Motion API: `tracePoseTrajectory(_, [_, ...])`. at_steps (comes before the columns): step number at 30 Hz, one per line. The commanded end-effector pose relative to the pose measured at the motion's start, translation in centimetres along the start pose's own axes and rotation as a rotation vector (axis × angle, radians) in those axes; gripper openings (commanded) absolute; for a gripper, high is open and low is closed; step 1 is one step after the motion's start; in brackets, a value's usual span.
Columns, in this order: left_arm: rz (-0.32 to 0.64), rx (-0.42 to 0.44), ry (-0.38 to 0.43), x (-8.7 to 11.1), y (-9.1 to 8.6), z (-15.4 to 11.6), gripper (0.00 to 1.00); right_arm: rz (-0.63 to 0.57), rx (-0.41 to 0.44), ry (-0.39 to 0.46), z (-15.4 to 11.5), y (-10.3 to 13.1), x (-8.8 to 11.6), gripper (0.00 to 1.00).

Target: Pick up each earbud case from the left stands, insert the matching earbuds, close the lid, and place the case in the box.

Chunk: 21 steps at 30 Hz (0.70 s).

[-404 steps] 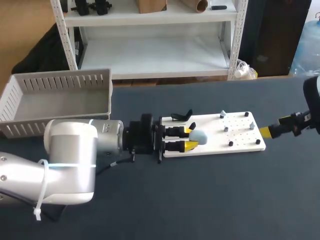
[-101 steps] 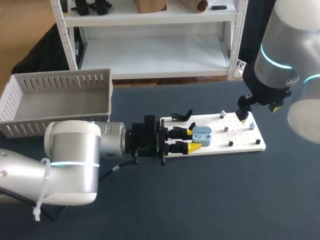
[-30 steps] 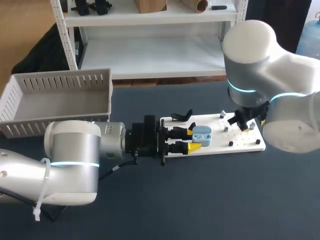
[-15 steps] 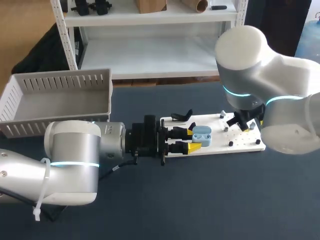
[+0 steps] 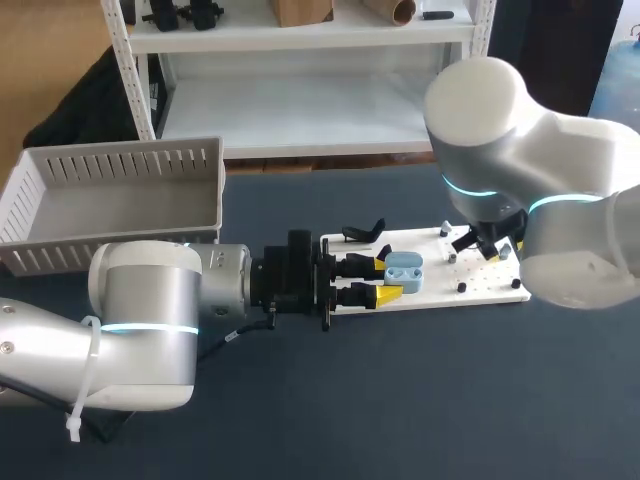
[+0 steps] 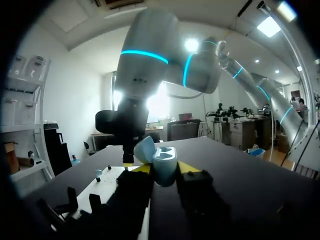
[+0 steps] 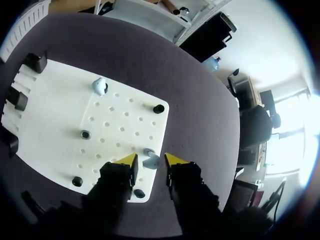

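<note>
My left gripper lies level over the left end of the white pegboard, shut on a light blue earbud case with its lid open. In the left wrist view the earbud case sits between the yellow fingertips, both sockets showing. My right gripper points down at the board's right end. Its fingers straddle a light blue earbud on the pegboard, with narrow gaps on both sides. A second earbud stands farther along the board.
A grey slatted basket sits at the back left of the dark table. A black stand rises at the board's back left corner. Small black pegs dot the board around the right gripper.
The right arm has moved across and come down over the board's right end. The left arm with the open case has stayed put.
</note>
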<state>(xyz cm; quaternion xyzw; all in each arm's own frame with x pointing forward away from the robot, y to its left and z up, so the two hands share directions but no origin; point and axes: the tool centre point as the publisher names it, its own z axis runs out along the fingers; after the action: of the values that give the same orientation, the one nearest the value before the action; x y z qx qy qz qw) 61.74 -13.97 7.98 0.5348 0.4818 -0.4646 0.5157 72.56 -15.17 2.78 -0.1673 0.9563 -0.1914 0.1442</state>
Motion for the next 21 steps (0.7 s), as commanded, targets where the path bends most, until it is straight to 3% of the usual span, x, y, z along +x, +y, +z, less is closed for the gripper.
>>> tracePoseTrajectory(1, [0.001,-0.004,0.000,0.05,-0.02,0.10,0.00,0.005,0.006,-0.002,0.21,0.14,-0.14,0.30])
tracePoseTrajectory(10, [0.001,-0.004,0.000,0.05,-0.02,0.10,0.00,0.011,0.018,0.001,0.18,0.24,-0.02,0.32])
tracePoseTrajectory(21, [0.001,-0.004,0.000,0.05,-0.02,0.10,0.00,0.019,0.038,0.002,0.15,0.31,0.03,0.25])
